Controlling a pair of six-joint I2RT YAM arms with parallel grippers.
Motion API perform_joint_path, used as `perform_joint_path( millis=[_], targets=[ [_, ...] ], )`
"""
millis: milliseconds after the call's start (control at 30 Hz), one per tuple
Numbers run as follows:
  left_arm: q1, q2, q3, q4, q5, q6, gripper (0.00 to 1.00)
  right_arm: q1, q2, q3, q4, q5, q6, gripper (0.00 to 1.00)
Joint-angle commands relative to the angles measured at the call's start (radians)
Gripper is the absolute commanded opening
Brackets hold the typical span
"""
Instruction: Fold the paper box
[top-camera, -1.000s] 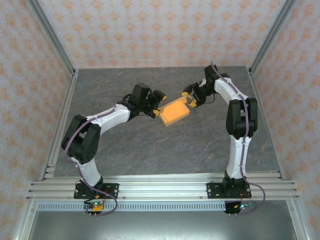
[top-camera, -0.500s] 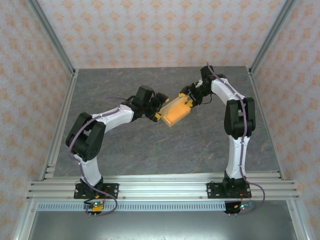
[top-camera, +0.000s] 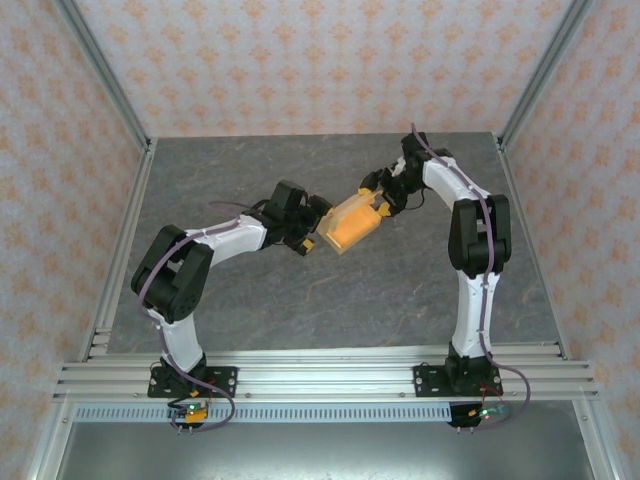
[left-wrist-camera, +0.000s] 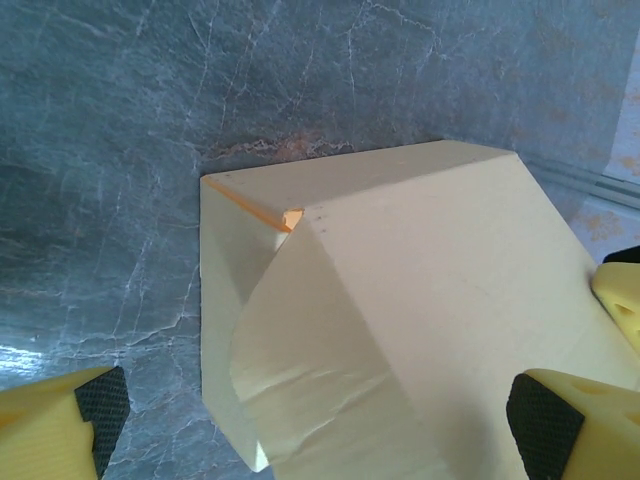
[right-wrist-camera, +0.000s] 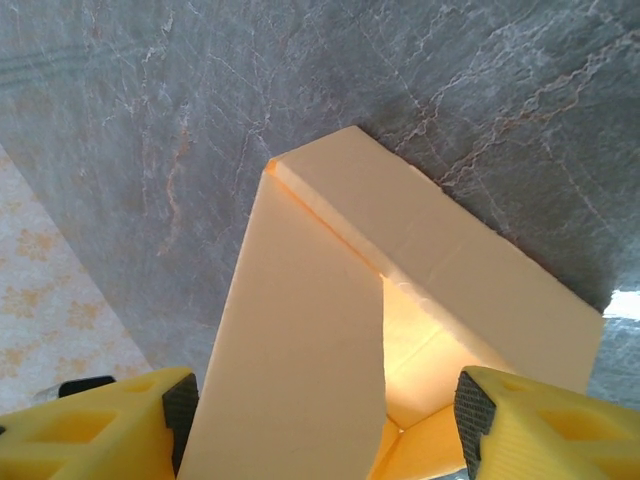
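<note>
Left hand (top-camera: 316, 226) opened wide; right hand (top-camera: 376, 198) grips paper box (top-camera: 350, 222), contact cropped.

I am looking into a robot test cell in a lab, not a home or a shop. The left arm (top-camera: 220, 237) and the right arm (top-camera: 470, 235) are standing bolted to slotted aluminium rails (top-camera: 320, 375) running along the near edge of the table (top-camera: 300, 300), with cables (top-camera: 228, 398) looping at their bases. Aluminium posts (top-camera: 100, 70) are rising from the table's far corners. Wall panels (top-camera: 320, 60) printed with an orange wallpaper pattern are closing it in on three sides.
</note>
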Motion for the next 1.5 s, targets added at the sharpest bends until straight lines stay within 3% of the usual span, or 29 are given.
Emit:
perform_joint_path(
  millis=[0,300,533,667,733,800,933,1067,1233,1333,1467],
  targets=[
    [0.0,-0.04,-0.019,-0.004,-0.041,0.016,1.0,-0.01,0.004,-0.015,0.031,0.05,-0.056,0.71],
    [0.001,0.017,0.03,0.027,-0.035,-0.008,1.0,0.022,-0.071,-0.17,0.201,-0.017,0.079,0.73],
    [0.037,0.052,0.061,0.028,-0.013,0.005,1.0,0.049,-0.265,-0.352,0.35,0.035,0.356,0.73],
    [0.123,0.04,0.053,0.029,0.025,0.043,1.0,0.067,-0.363,-0.532,0.531,0.091,0.626,0.74],
    [0.169,0.033,0.069,-0.007,0.039,0.093,1.0,0.073,-0.398,-0.595,0.586,0.109,0.685,0.75],
    [0.21,0.037,0.107,-0.067,0.066,0.171,1.0,0.074,-0.429,-0.623,0.59,0.139,0.676,0.75],
    [0.249,0.061,0.192,-0.242,0.114,0.338,1.0,0.041,-0.442,-0.521,0.377,0.216,0.426,0.76],
    [0.24,0.034,0.127,-0.209,0.141,0.333,1.0,-0.02,-0.435,-0.454,0.348,0.193,0.207,0.77],
    [0.193,-0.011,0.045,-0.214,0.09,0.338,1.0,-0.119,-0.365,-0.408,0.434,0.108,0.195,0.84],
    [0.166,-0.022,0.022,-0.225,0.063,0.339,1.0,-0.141,-0.258,-0.328,0.349,0.115,0.173,0.77],
    [0.165,-0.036,0.001,-0.225,0.067,0.338,1.0,-0.137,-0.189,-0.349,0.326,0.087,0.182,0.53]
  ],
)
